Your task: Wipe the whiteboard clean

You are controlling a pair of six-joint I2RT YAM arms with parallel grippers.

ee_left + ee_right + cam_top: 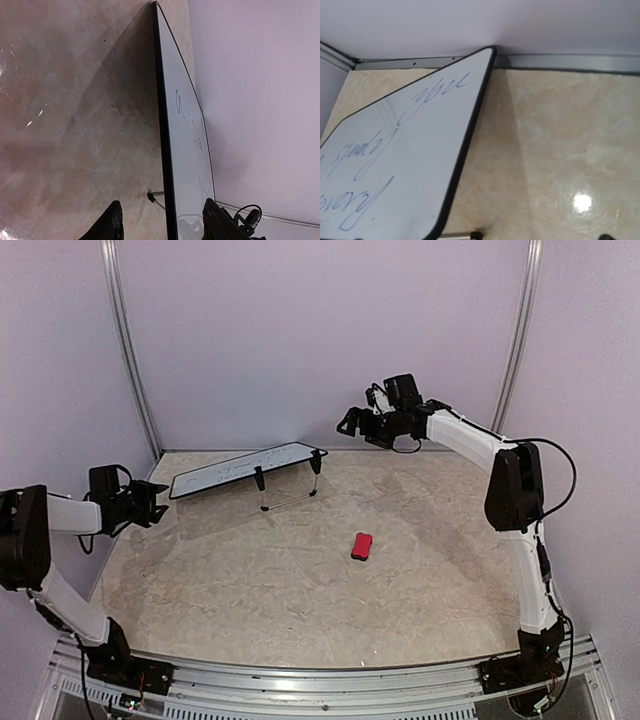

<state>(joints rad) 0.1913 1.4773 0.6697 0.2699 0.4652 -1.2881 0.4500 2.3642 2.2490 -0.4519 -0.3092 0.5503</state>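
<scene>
The whiteboard (245, 468) stands at the far left of the tabletop (300, 610), close to the back wall (320, 340). It is propped off the surface on black feet (258, 480) and a thin wire stand (290, 502), so its face is tilted rather than lying flat. Dark blue cursive handwriting (362, 160) covers the white face (420, 130) in the right wrist view, and a thin black rim (465, 150) runs round its rounded corners. I cannot read the words.

The left gripper (155, 502) sits at the board's left end. In the left wrist view the board (187, 150) appears nearly edge-on, and its black edge runs down between the 2 fingers (112, 225). They stand apart on either side, with bare tabletop showing between one finger and the edge, so this gripper (164, 225) is parted and clamps nothing.

The right gripper (348, 422) hangs in the air off the board's far right corner, above the tabletop. Its jaws are spread and empty.

A small red eraser (362, 546) lies alone on the marbled tabletop, well apart from the board and from both grippers.
</scene>
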